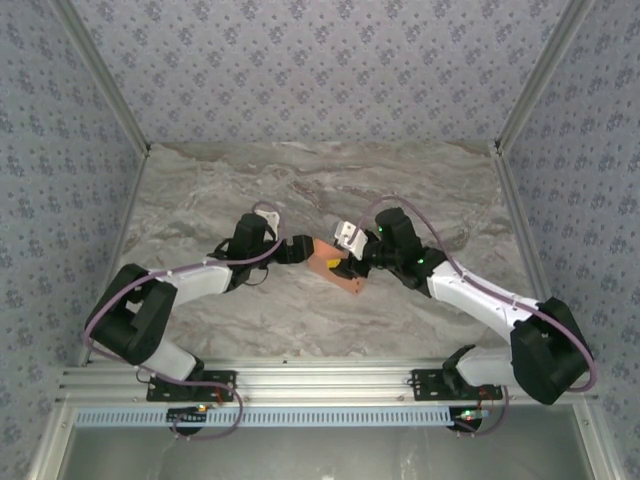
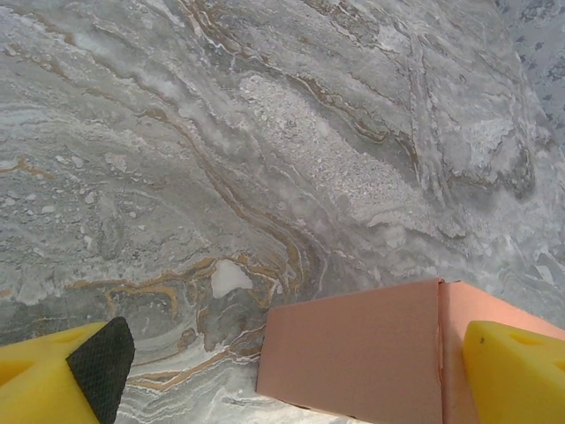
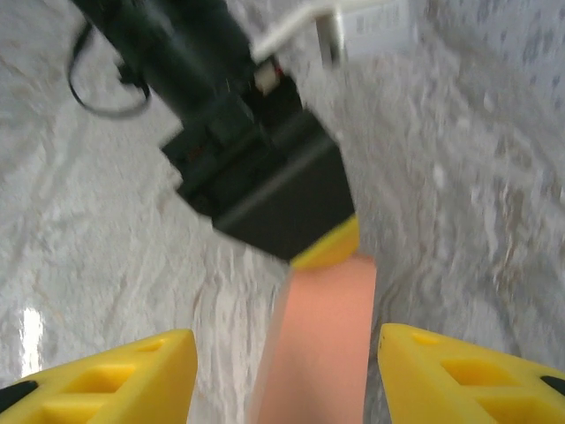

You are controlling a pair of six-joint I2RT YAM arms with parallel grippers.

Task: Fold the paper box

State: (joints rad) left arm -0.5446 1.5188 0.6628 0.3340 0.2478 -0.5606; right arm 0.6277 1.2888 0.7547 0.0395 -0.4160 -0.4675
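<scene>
The paper box (image 1: 330, 268) is a small salmon-orange folded box resting on the marble table between my two grippers. From the left, my left gripper (image 1: 303, 250) reaches its end. In the left wrist view the box (image 2: 353, 353) lies between the wide-open yellow fingers (image 2: 516, 371), close against the right one and far from the left one. My right gripper (image 1: 352, 266) comes in from the right. In the right wrist view its jaws (image 3: 287, 353) straddle the box (image 3: 322, 344), open, with a gap on each side. The left gripper's yellow fingertip (image 3: 331, 247) sits at the box's far end.
The marble-patterned tabletop (image 1: 300, 190) stretches behind and to both sides of the box. Patterned walls (image 1: 60, 150) with metal frame posts enclose it on three sides. An aluminium rail (image 1: 320, 385) carrying both arm bases runs along the near edge.
</scene>
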